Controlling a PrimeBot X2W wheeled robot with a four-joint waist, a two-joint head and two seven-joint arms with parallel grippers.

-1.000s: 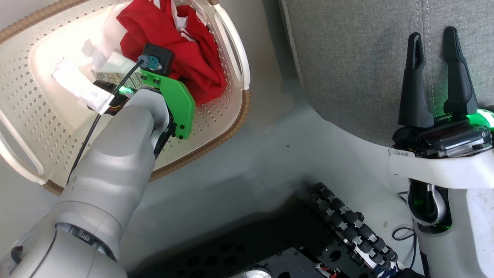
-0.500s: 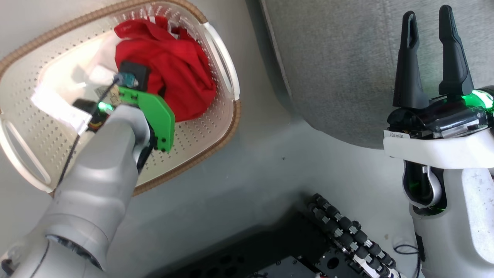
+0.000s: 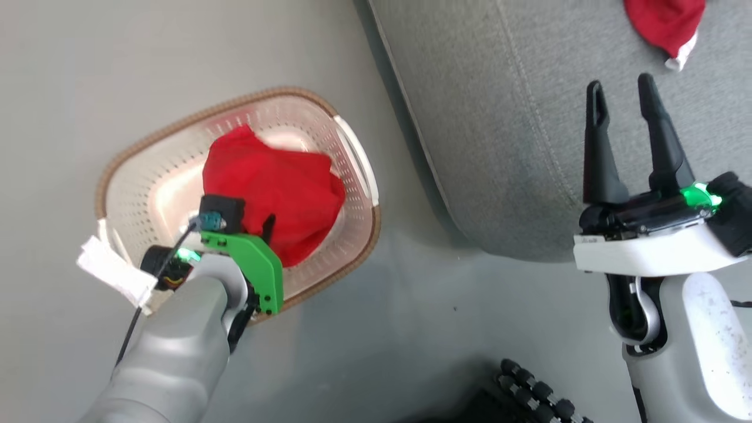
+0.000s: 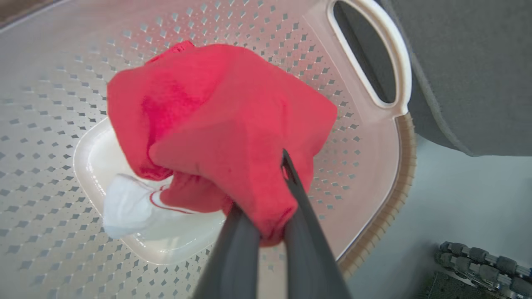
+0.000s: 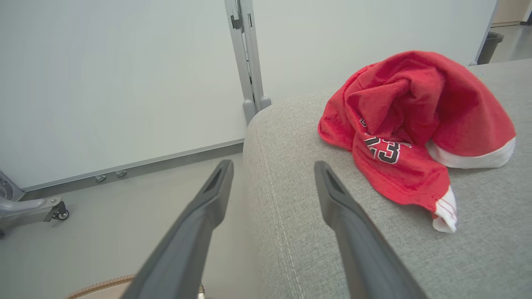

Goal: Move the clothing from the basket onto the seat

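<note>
Your left gripper is clenched on a red garment over the basket. Its two dark fingers pinch a fold at the near edge of the cloth, and the rest bunches out ahead of them. In the head view the whole bundle sits within the basket's brown rim, towards the side with the white handle. A white-trimmed end hangs below the red mass towards the basket's floor. You cannot tell whether it touches the plastic.

The basket stands on the grey floor. The seat is just beside the basket on its handle side, with a narrow strip of floor between them.

Your right gripper is released, its fingers spread wide with nothing between them. It hovers well apart from the basket, over the seat's near corner. In its own wrist view the left finger is over floor and the right finger over grey fabric, with a sliver of the basket's rim at the lower left.

The second garment lies crumpled on the seat, farther from the basket than the right gripper is. It is red with white trim, and the number 23 shows on a fold. Nothing touches it.
</note>
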